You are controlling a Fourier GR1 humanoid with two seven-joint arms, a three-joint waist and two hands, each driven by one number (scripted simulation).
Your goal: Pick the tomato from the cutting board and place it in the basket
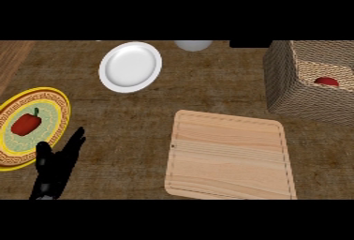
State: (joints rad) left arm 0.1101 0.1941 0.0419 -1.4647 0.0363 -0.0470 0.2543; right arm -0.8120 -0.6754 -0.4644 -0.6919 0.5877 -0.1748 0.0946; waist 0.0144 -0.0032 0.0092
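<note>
The red tomato lies inside the woven basket at the right, only its top showing above the inner wall. The wooden cutting board sits bare in the lower middle of the counter. My left hand rests at the lower left with straight fingers pointing up, holding nothing, beside the yellow plate. My right hand shows nowhere in the view.
A yellow patterned plate with a red pepper sits at the left edge. A white plate stands at the back, with a pale round object behind it and a dark object at the top edge.
</note>
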